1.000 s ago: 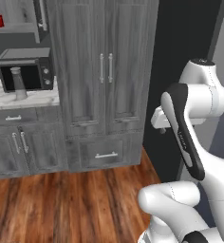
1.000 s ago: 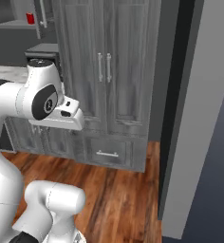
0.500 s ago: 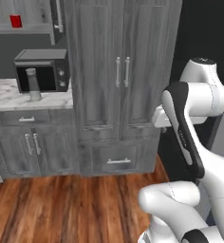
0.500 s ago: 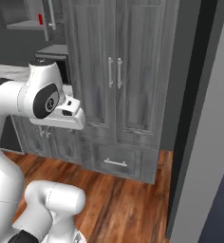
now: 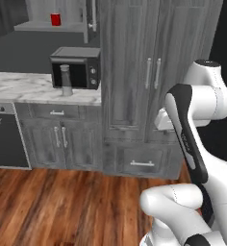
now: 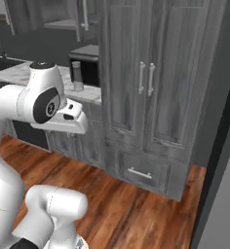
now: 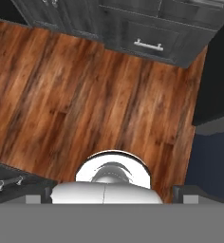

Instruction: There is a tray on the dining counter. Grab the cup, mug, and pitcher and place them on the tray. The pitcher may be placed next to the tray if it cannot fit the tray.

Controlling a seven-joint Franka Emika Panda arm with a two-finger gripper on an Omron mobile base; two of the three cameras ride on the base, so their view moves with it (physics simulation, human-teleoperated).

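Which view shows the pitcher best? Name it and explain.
The left base view: the pitcher stands whole on the marble worktop before the microwave. The right base view shows it smaller, beside the arm's wrist.

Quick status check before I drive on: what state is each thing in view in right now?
pitcher: upright on the marble worktop, in front of the microwave, lid on.
mug: upright on a high shelf, untouched.
tall cabinet doors: shut.
drawer below them: shut.
gripper: open, holding nothing.
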